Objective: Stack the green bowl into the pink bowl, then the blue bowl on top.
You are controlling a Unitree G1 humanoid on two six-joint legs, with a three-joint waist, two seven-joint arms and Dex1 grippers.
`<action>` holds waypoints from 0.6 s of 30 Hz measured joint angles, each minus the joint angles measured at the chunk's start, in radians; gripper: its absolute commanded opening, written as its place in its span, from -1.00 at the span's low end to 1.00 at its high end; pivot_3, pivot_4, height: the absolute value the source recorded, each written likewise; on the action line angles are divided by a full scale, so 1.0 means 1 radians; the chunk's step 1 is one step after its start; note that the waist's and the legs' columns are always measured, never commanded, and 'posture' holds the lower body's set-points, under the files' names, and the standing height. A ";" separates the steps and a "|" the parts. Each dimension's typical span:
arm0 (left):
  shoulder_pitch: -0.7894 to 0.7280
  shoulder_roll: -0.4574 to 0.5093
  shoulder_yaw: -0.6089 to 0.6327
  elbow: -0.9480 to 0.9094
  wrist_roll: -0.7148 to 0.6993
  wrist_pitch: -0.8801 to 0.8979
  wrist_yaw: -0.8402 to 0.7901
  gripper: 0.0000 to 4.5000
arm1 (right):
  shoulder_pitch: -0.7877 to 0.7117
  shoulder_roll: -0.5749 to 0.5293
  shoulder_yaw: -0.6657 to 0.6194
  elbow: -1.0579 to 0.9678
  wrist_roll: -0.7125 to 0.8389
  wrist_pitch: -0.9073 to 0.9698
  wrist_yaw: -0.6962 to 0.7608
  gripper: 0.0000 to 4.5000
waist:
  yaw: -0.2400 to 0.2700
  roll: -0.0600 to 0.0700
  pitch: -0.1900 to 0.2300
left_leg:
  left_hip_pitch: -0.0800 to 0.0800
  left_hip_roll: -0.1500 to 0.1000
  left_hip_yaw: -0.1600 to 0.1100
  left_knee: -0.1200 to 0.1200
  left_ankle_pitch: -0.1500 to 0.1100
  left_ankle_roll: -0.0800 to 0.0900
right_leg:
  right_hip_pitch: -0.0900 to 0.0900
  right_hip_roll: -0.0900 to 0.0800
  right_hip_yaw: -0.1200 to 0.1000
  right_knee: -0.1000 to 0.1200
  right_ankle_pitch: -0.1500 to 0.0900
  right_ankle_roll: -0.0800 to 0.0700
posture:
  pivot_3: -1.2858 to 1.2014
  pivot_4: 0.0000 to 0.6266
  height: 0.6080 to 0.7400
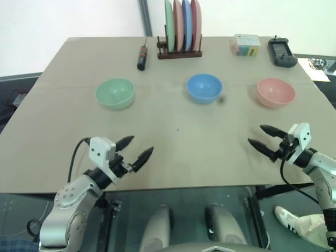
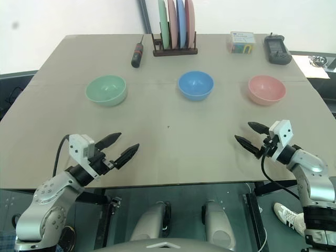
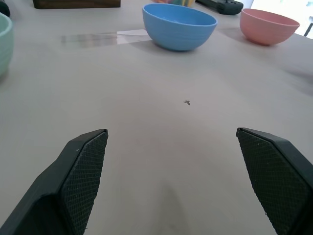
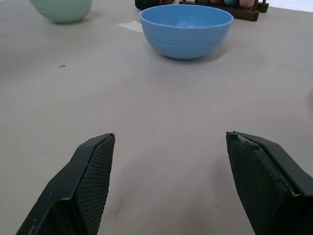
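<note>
Left gripper (image 1: pixel 134 148) near green bowl (image 1: pixel 115 93)

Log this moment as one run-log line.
left gripper: open, empty | right gripper: open, empty | mint-green plastic bowl, sky-blue plastic bowl, salmon-pink plastic bowl: apart, unstacked

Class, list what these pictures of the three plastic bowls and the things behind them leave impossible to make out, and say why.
1. Pale mint-green round plastic bowl: cut off by the left wrist view's edge.
2. Small colourful box: print too small to read in the eye views.
3. Black handheld device: buttons too small to tell.
4. Upright coloured plates in the wooden rack: overlapping, faces hidden.
</note>
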 measured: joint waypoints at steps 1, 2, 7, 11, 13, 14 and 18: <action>0.002 -0.001 -0.001 0.000 0.000 0.000 -0.001 1.00 | -0.009 -0.007 0.004 0.000 -0.011 0.009 -0.007 0.69 | 0.000 0.000 0.000 | 0.000 0.000 0.000 0.000 0.000 0.000 | 0.000 0.000 0.000 0.000 0.000 0.000 | 0.03 -0.52 1.00; 0.003 -0.001 -0.002 0.000 0.000 -0.002 -0.003 1.00 | -0.026 -0.018 0.012 0.002 -0.029 0.023 -0.016 0.69 | -0.002 0.000 0.000 | 0.000 0.000 0.001 0.000 0.000 0.000 | 0.000 0.000 0.001 0.000 0.000 0.000 | 0.03 -0.52 1.00; -0.011 -0.013 -0.023 -0.003 -0.038 -0.020 -0.045 1.00 | -0.178 -0.068 0.059 0.052 -0.108 0.073 -0.052 0.69 | -0.002 0.000 0.000 | 0.000 0.000 0.001 0.001 0.000 0.000 | 0.000 0.000 0.001 0.001 0.000 0.000 | 0.03 -0.52 1.00; -0.045 -0.021 -0.041 -0.010 -0.080 -0.025 -0.078 1.00 | -0.313 -0.122 0.105 0.155 -0.186 0.078 -0.053 0.69 | 0.002 0.000 0.000 | 0.000 0.000 0.001 0.001 0.000 0.000 | 0.000 0.000 0.001 0.001 0.002 -0.003 | 0.03 -0.52 1.00; -0.071 -0.022 -0.047 -0.012 -0.109 -0.026 -0.095 1.00 | -0.419 -0.132 0.137 0.262 -0.238 0.063 -0.058 0.69 | 0.000 0.000 0.000 | 0.000 0.000 0.001 0.002 0.000 0.000 | 0.000 0.000 0.001 0.001 0.002 -0.003 | 0.03 -0.52 1.00; -0.087 -0.023 -0.052 -0.014 -0.119 -0.027 -0.106 1.00 | -0.467 -0.138 0.149 0.309 -0.264 0.058 -0.068 0.69 | -0.001 0.000 0.000 | 0.000 0.000 0.001 0.002 0.000 0.000 | 0.000 0.000 0.001 0.001 0.002 -0.003 | 0.03 -0.52 1.00; -0.115 -0.022 -0.077 -0.015 -0.142 -0.030 -0.136 1.00 | -0.629 -0.142 0.206 0.525 -0.357 -0.004 -0.075 0.69 | -0.004 0.000 0.000 | 0.000 0.000 0.001 0.001 0.000 0.000 | 0.000 0.000 0.001 0.000 0.004 0.000 | 0.03 -0.52 1.00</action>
